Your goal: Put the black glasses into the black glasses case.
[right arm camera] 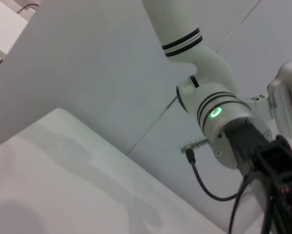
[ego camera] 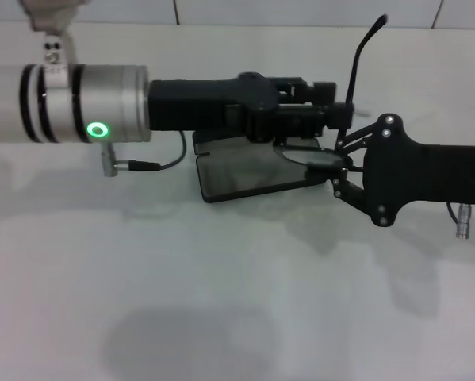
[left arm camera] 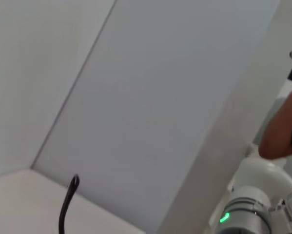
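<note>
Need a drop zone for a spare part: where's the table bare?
Bare: the whole near half of the table, in front of the glasses case. Crowded: over the case, where left end effector and right end effector meet at the glasses.

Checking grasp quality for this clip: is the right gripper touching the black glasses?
Yes. In the head view the right gripper meets the black glasses over the open black glasses case, its fingers closed on them.
</note>
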